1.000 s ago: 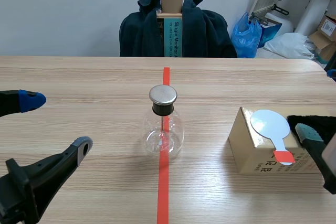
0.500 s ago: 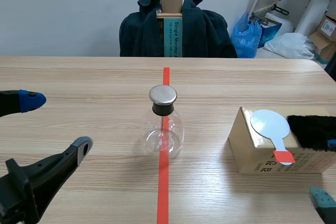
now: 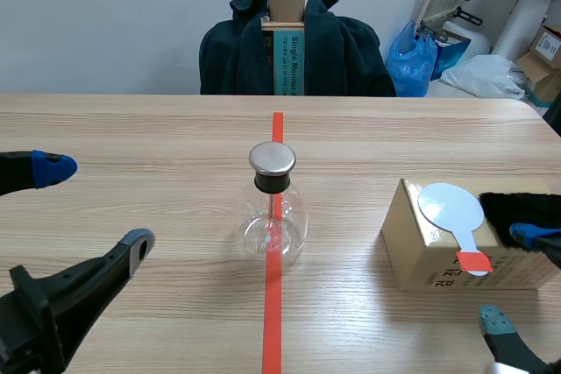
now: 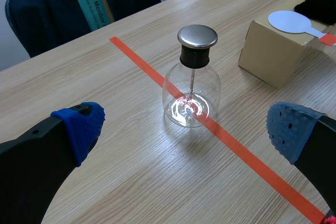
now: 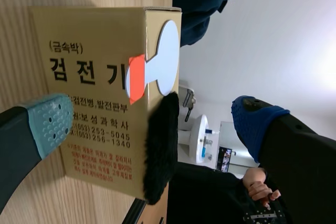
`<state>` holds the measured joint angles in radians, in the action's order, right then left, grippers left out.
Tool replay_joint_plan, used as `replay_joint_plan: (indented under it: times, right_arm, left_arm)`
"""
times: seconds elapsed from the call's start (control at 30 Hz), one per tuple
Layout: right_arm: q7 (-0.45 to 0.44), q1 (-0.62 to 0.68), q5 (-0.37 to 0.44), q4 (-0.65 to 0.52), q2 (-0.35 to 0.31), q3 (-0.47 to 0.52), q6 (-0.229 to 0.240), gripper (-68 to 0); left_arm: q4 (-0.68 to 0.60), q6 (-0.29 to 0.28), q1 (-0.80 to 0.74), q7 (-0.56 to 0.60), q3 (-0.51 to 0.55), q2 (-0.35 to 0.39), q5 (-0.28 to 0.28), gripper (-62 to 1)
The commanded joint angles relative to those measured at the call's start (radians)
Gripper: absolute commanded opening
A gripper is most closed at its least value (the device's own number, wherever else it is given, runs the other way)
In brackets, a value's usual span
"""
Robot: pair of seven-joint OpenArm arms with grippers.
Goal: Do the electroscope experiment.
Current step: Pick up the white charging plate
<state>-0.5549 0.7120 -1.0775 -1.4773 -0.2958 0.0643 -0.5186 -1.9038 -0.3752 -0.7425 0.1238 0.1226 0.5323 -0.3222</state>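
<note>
A round clear-glass electroscope with black stopper and flat metal cap stands on the red tape line mid-table. The left gripper and right gripper both gape, holding nothing. Pale wooden table; dark jacket draped behind.

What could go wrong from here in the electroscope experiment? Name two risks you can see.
1. The paddle lies flat on the box, close beside the fur. The open right hand may fail to pinch it, or may shove it or the fur off the box.
2. The flask is clear glass with a metal cap on a narrow neck; a hard touch there could tip it.
</note>
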Motion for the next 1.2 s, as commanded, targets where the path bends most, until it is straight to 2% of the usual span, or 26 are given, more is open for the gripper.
replay_joint_plan:
  times: [0.0, 0.2, 0.37, 0.63, 1.03, 1.17]
  right_arm:
    - [0.022, -0.014, 0.006, -0.008, -0.009, -0.019, -0.024, -5.4]
    - [0.151, -0.02, 0.004, 0.0, -0.009, -0.111, -0.069, -5.4]
    - [0.286, -0.021, -0.023, 0.0, -0.009, -0.166, -0.077, -5.4]
    - [0.425, -0.08, -0.023, 0.027, -0.009, -0.239, -0.088, -5.4]
    - [0.504, -0.131, -0.024, 0.039, -0.012, -0.262, -0.087, -5.4]
    - [0.504, -0.144, -0.031, 0.039, -0.012, -0.262, -0.086, -5.4]
  left_arm:
    - [-0.021, -0.002, -0.005, 0.015, 0.001, 0.0, -0.01, 1.4]
    - [-0.021, -0.002, -0.005, 0.014, 0.001, 0.0, -0.01, 1.4]
    - [-0.021, -0.002, -0.005, 0.015, 0.001, 0.0, -0.01, 1.4]
    - [-0.021, -0.002, -0.005, 0.014, 0.001, 0.0, -0.01, 1.4]
    - [-0.021, -0.002, -0.005, 0.014, 0.001, 0.0, -0.01, 1.4]
    - [-0.021, -0.002, -0.005, 0.015, 0.001, 0.0, -0.01, 1.4]
